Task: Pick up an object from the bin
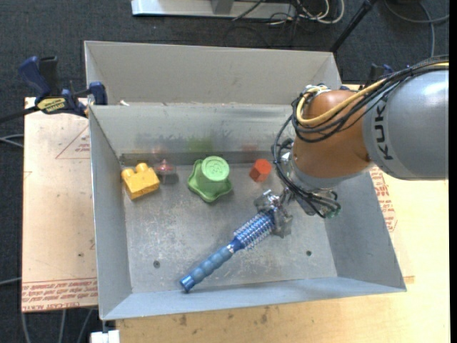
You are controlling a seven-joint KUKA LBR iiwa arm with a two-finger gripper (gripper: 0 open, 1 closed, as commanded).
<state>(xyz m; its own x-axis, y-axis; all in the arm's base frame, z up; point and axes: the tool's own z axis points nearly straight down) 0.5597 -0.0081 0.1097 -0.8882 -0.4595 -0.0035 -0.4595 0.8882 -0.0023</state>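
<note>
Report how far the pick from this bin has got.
Done: the hand is low in the bin, at the bristle end of the blue brush. In hand: a grip on it, which I cannot confirm. Left: the lift; the brush lies flat on the bin floor.

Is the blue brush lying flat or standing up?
Lying flat: the blue brush stretches diagonally across the floor of the bin, with its handle end toward the near-left corner and its bristle head at the gripper.
</note>
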